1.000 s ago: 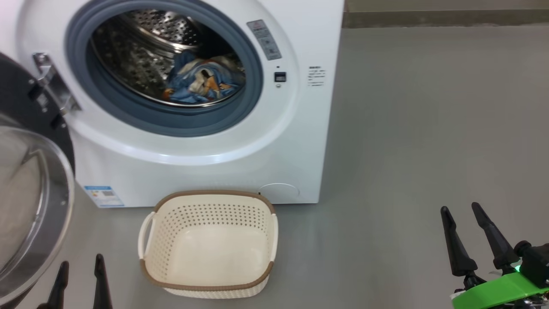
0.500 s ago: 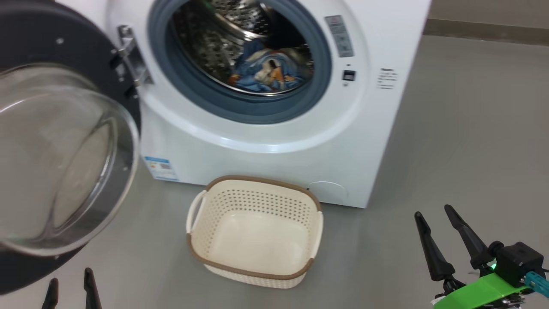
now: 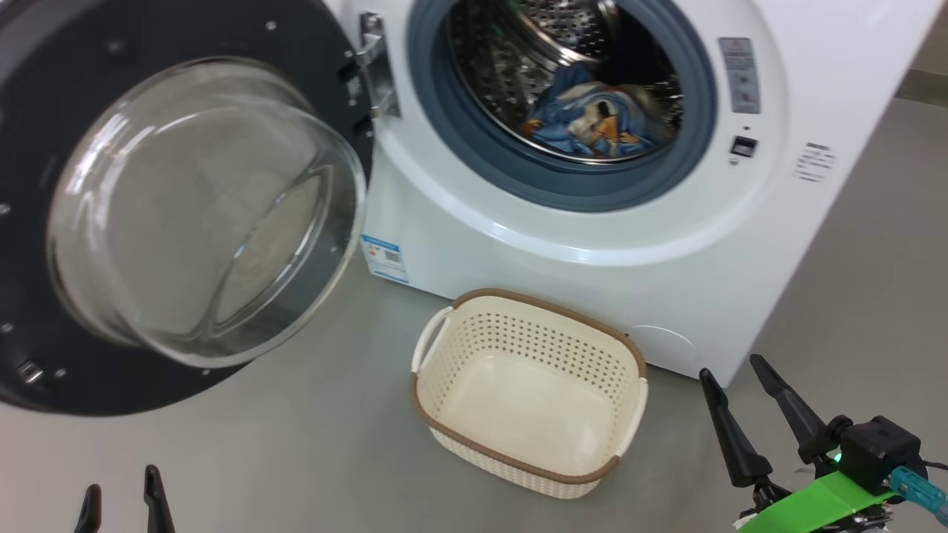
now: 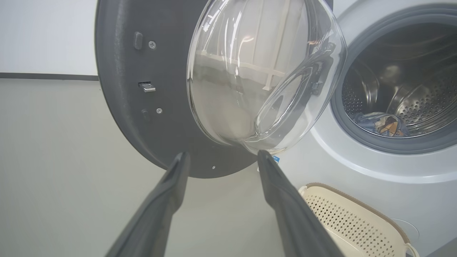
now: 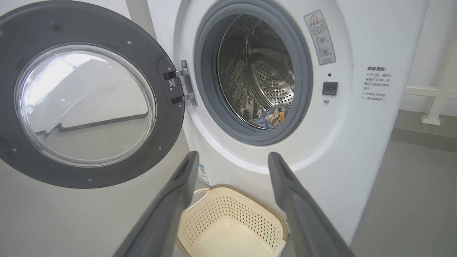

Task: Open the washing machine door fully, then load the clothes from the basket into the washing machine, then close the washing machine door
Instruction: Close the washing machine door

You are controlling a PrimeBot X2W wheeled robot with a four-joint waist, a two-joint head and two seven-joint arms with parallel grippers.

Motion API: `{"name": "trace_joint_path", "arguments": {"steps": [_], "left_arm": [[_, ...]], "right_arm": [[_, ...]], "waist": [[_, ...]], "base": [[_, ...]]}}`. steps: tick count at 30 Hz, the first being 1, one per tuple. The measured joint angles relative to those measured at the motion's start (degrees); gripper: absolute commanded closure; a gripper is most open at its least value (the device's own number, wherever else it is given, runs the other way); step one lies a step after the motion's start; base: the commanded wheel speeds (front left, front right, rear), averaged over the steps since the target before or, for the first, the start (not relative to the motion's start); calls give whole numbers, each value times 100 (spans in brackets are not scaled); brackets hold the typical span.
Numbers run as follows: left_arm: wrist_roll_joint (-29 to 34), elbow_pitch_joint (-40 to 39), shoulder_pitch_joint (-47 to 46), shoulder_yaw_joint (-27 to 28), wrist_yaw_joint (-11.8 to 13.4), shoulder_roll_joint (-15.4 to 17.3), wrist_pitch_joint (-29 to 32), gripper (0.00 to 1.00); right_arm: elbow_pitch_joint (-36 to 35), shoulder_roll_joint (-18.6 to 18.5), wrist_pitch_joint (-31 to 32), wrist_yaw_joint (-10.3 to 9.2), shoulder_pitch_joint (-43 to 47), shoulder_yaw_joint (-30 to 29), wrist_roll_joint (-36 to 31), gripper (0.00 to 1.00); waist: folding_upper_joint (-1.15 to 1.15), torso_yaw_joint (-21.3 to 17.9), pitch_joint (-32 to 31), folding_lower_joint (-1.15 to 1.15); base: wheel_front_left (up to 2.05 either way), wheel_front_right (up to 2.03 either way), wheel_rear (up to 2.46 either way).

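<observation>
The big white front-loading washing machine point(image 3: 592, 244) has its round, black-rimmed glass door point(image 3: 185, 207) swung wide. The cream perforated plastic basket point(image 3: 548, 344) sits just before it, the light blue clothes point(image 3: 592, 122) inside the steel drum point(image 3: 518, 66). The left gripper point(image 3: 122, 481) and right gripper point(image 3: 729, 368) gape, holding nothing.

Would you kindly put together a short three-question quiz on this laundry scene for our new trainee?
1. Fill in the blank: the door stands ____.
2. True or false: the basket holds no clothes.
3. Where do the clothes lie? A in the drum; B on the door; C in the basket.
Key: 1 open; 2 true; 3 A.
</observation>
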Motion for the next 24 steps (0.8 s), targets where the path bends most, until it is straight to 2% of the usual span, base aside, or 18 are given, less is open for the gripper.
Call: {"name": "trace_joint_path", "arguments": {"steps": [10, 24], "left_arm": [[-56, -43, 147, 40, 1, -5, 0, 0], [-100, -141, 223, 35, 20, -5, 0, 0]], "right_arm": [[21, 47, 0, 0, -26, 113, 0, 0], [32, 77, 0, 0, -35, 146, 8, 0]], "waist": [[0, 532, -56, 0], [0, 547, -57, 0]], "base": [[0, 0, 0], [0, 0, 0]]}}
